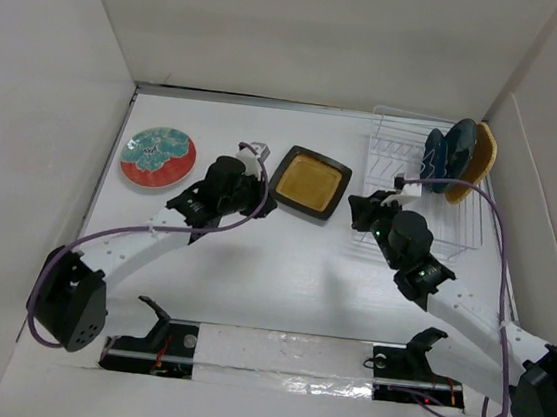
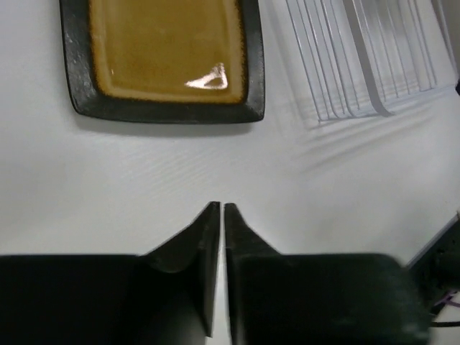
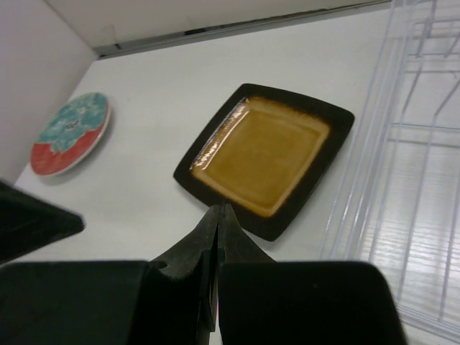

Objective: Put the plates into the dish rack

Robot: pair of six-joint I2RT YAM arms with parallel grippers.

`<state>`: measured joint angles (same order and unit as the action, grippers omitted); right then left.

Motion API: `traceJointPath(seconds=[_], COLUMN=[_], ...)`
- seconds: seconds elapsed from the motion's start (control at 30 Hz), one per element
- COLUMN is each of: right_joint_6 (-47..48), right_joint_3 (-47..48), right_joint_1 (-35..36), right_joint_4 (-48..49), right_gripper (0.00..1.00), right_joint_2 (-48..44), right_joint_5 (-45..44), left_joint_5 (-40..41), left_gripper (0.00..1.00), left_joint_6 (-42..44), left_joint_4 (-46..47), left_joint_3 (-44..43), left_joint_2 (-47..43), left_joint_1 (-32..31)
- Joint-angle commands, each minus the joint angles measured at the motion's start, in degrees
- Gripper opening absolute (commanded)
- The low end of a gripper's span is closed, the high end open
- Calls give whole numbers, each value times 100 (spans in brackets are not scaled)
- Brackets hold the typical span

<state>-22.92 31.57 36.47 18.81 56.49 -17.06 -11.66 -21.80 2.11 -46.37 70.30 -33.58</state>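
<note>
The left end effector (image 2: 221, 210) and the right end effector (image 3: 217, 210) are both clenched on nothing, either side of the black-rimmed mustard square plate (image 1: 310, 182). There are five plates. Two lie flat on the worktop (image 1: 282, 269): the mustard one and the red-rimmed teal floral plate (image 1: 157, 158). Three stand in the one white wire dish rack (image 1: 394, 151): grey-teal plate (image 1: 431, 158), dark blue plate (image 1: 458, 146) and orange plate (image 1: 484, 151).

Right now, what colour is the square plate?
The plate is mustard yellow with a black rim, clearest in the left wrist view.

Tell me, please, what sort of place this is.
Most likely a robotics test cell, not a kitchen: a white table boxed in by plain white walls, a left arm and right arm bolted at its near edge, and a square plate and dish rack.
</note>
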Motion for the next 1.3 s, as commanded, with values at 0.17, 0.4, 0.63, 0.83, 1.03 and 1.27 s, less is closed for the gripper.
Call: traceJointPath(seconds=[0.17, 0.4, 0.63, 0.83, 1.03, 1.27], right_joint_6=[-160, -310, -328, -336, -327, -284], right_joint_3=[-326, -485, -503, -520, -494, -441], right_joint_1=[36, 36, 36, 36, 36, 36], right_joint_4=[552, 563, 457, 431, 440, 396], right_gripper=[0, 0, 0, 0, 0, 0], right_joint_2=[-269, -849, -1166, -1228, -1105, -956], right_joint_5=[1371, 1662, 1882, 1917, 1908, 1864], left_joint_5=[-907, -1607, -2332, -2516, -3245, -3817], left_gripper=[35, 42, 45, 45, 45, 42], left_joint_6=[26, 563, 1151, 1583, 1565, 1442], left_joint_4=[203, -536, -1490, -2014, -2005, -1880], left_joint_3=[-1689, -3219, -4587, -5558, -5796, -5629], left_joint_2=[1939, 3296, 4719, 5827, 6311, 6574], left_joint_1=[686, 1274, 1741, 1978, 2031, 2031])
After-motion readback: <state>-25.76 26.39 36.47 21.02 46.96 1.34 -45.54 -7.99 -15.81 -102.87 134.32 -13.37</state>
